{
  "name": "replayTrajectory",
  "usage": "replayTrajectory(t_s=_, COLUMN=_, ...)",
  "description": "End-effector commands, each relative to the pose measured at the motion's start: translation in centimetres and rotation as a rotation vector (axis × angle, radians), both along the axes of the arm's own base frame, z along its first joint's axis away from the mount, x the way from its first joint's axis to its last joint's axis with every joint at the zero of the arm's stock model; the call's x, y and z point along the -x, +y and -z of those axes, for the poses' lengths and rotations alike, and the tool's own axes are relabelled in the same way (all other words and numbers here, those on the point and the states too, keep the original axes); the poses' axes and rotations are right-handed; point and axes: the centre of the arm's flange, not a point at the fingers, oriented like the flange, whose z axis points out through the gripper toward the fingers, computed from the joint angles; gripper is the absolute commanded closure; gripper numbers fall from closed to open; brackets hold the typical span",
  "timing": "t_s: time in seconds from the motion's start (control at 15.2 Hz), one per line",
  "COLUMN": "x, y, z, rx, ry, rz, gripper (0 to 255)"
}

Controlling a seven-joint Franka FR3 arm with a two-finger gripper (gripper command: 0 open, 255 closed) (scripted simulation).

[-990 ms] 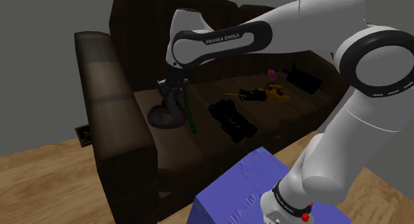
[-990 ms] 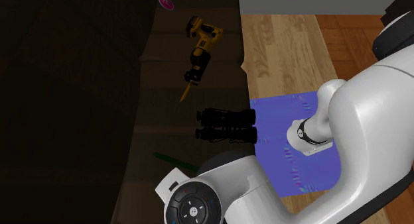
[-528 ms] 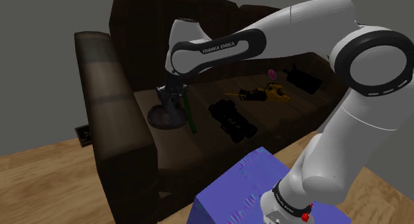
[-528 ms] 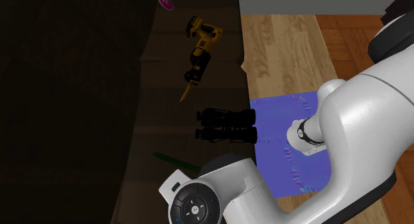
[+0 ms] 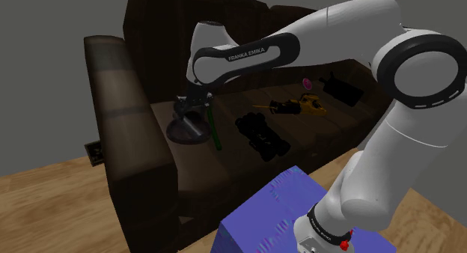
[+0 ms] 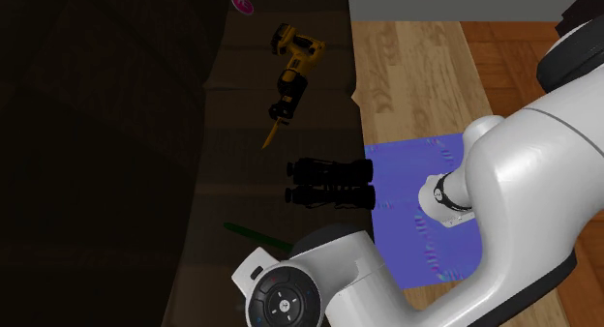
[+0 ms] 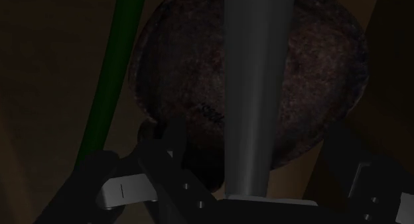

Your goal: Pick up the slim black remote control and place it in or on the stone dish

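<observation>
Directly above the mottled stone dish (image 7: 312,70), the black gripper (image 7: 260,133) hangs with its fingers spread, neither touching anything. Between them the slim grey remote (image 7: 252,70) lies across the dish, its long axis pointing to the gripper's 12 o'clock.

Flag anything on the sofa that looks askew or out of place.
The slim grey remote stretches right across the stone dish, seemingly too long to sit inside. A yellow power saw lying on the sofa seat is unusual too.
</observation>
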Motion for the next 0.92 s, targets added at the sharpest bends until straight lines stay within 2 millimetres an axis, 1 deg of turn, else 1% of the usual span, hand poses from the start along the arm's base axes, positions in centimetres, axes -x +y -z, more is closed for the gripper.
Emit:
replayTrajectory(t_s=0.0, x=0.0, y=0.0, z=0.0, rx=0.000, ry=0.000, rz=0.000, gripper=0)
replayTrajectory(t_s=0.13, x=0.0, y=0.0, z=0.0, rx=0.000, ry=0.000, rz=0.000, gripper=0)
replayTrajectory(t_s=0.33, x=0.3, y=-0.3, z=-3.9, rx=0.000, ry=0.000, rz=0.000, gripper=0)
replayTrajectory(t_s=0.4, x=0.4, y=-0.4, z=-5.0, rx=0.000, ry=0.000, rz=0.000, gripper=0)
replayTrajectory(t_s=0.86, x=0.4, y=-0.4, z=-5.0, rx=0.000, ry=0.000, rz=0.000, gripper=0)
